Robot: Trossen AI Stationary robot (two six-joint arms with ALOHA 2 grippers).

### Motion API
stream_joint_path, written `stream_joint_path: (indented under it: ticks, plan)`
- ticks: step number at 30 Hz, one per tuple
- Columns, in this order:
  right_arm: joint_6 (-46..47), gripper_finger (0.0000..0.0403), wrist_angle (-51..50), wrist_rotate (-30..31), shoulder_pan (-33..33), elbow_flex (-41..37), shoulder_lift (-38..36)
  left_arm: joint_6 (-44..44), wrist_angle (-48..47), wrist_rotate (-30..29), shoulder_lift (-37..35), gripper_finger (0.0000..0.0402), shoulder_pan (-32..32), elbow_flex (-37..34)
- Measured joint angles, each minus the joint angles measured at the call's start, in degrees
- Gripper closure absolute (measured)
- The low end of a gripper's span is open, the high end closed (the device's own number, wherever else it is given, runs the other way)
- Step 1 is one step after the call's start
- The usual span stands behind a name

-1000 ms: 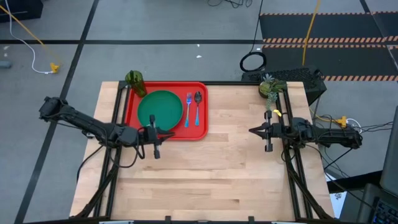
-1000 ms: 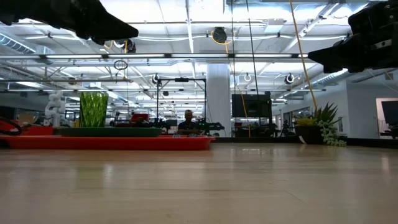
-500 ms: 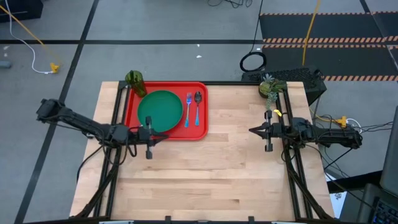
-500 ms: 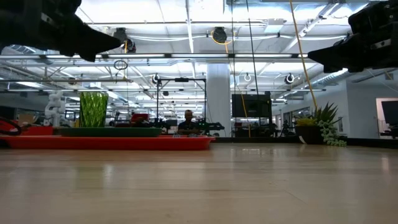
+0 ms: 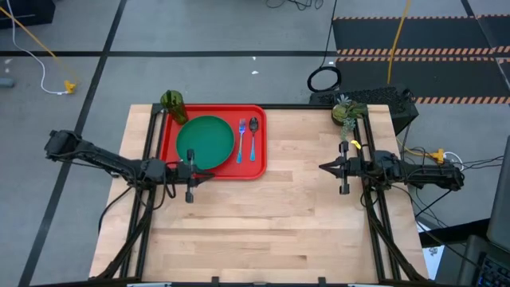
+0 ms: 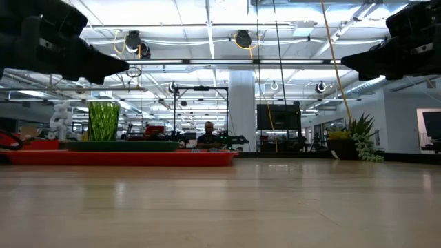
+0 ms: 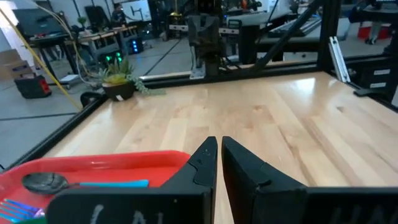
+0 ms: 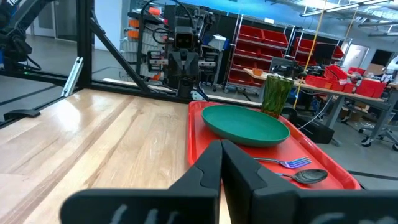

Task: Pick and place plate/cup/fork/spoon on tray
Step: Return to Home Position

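Everything sits on the tray point(image 5: 260, 166): plate point(image 5: 205, 142), cup point(image 5: 172, 104) at its far-left corner, fork point(image 5: 241, 140) and spoon point(image 5: 253, 137) with handles toward its near rim. The left gripper point(image 5: 209, 176), closed and empty, hovers at that rim. The right gripper point(image 5: 323, 167) — also closed, empty — is well off the tray's right side.

One each: tray point(image 5: 239, 170), plate point(image 5: 205, 142), cup point(image 5: 173, 104), fork point(image 5: 241, 141), spoon point(image 5: 253, 137), plant point(image 5: 343, 112).

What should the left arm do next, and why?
Probably draw the left gripper back from the tray toward home: it is shut, empty, and the plate, fork and spoon already lie on the tray. The right gripper waits over the table's right side.
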Motion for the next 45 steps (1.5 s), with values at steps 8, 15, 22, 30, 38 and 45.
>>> stream_joint_path:
  ticks: [8, 15, 22, 30, 38, 45]
  plan:
    - [0.02, 0.0403, 0.04, 0.0, 0.0, 0.0, -0.02, -2.54, 0.92, 0.28, 0.03, 0.0376, 3.25, -2.93]
    - [0.0, 0.0403, 0.04, 0.02, 0.0, 0.0, -0.02, -0.91, 2.3, 3.59, 0.04, 0.0376, 6.72, -2.93]
    - [0.01, 0.0403, 0.04, 0.01, 0.0, 0.0, 0.0, -1.72, 2.41, 11.09, 0.04, 0.0376, 11.78, -2.93]
    - [0.02, 0.0403, 0.04, 0.0, 0.0, 0.0, 0.0, -2.24, 0.61, 11.98, 0.04, 0.0376, 15.03, -2.93]
    - [0.0, 0.0403, 0.04, 0.0, 0.0, 0.0, 0.0, -2.39, 0.12, 12.04, 0.04, 0.0376, 16.55, -2.89]
    - [0.01, 0.0403, 0.04, 0.0, 0.01, 0.0, 0.0, -3.77, 2.49, 12.04, -0.04, 0.0376, 16.82, -2.89]
